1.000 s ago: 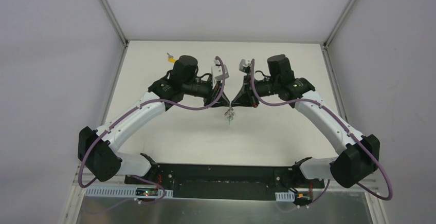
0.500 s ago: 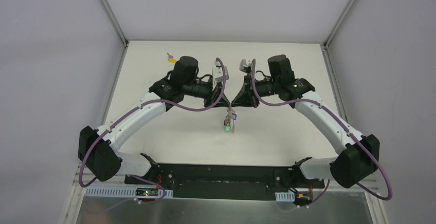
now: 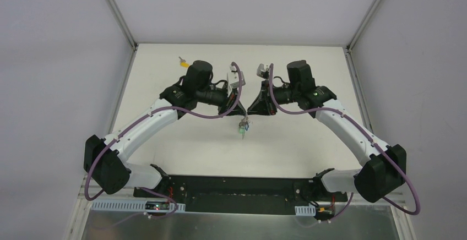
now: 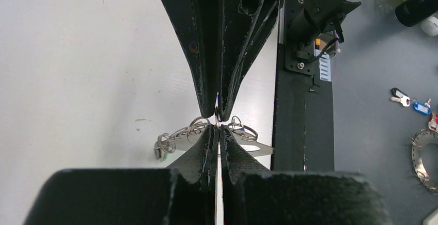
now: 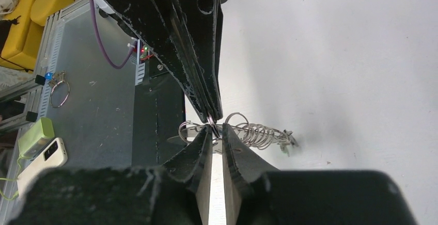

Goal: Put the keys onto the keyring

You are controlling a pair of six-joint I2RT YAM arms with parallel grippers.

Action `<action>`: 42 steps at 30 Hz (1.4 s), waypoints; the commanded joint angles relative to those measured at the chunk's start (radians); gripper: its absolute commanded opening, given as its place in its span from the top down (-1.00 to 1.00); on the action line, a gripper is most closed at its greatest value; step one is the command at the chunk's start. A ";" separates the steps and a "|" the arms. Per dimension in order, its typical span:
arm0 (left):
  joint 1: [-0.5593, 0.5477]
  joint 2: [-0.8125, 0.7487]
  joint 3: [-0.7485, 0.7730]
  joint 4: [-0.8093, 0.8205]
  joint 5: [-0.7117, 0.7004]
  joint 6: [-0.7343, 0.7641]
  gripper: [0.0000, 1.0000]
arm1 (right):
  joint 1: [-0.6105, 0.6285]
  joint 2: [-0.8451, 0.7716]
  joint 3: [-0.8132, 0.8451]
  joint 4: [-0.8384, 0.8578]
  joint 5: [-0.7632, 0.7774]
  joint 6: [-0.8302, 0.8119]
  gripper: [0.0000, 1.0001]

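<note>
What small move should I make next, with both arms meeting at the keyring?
Probably back the right gripper slightly away. The left gripper has its jaws shut on the keyring, which hangs from it, while the right jaws show a narrow gap. A yellow key lies alone on the table, not yet on the ring.

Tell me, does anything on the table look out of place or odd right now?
The yellow-headed key lies alone near the far left corner of the table, well away from the keyring, which hangs over the middle. Nothing looks spilled or damaged.
</note>
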 commanded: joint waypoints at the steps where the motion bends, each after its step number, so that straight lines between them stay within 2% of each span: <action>1: -0.012 -0.025 0.031 -0.041 -0.001 0.040 1.00 | -0.006 -0.026 -0.008 0.062 0.044 0.005 0.70; 4: -0.013 -0.016 0.053 -0.070 -0.038 0.033 1.00 | -0.006 -0.022 -0.008 0.062 0.046 0.005 0.62; 11: -0.020 -0.015 0.063 -0.102 -0.093 0.056 1.00 | -0.006 -0.019 -0.010 0.056 0.023 -0.003 0.60; 14: -0.031 -0.030 0.060 -0.153 -0.108 0.170 1.00 | -0.007 -0.020 -0.010 0.043 0.006 -0.021 0.59; 20: -0.044 -0.086 0.045 -0.339 -0.179 0.549 1.00 | -0.012 -0.021 -0.021 0.006 0.006 -0.072 0.57; 29: -0.086 -0.180 -0.032 -0.389 -0.483 0.841 1.00 | -0.015 0.000 -0.039 0.005 0.034 -0.087 0.57; 37: -0.103 -0.232 -0.104 -0.324 -0.539 0.848 1.00 | -0.017 0.037 -0.039 0.013 0.003 -0.068 0.57; 42: -0.103 -0.208 -0.061 -0.332 -0.479 0.722 1.00 | -0.007 0.025 -0.061 0.090 -0.028 -0.013 0.52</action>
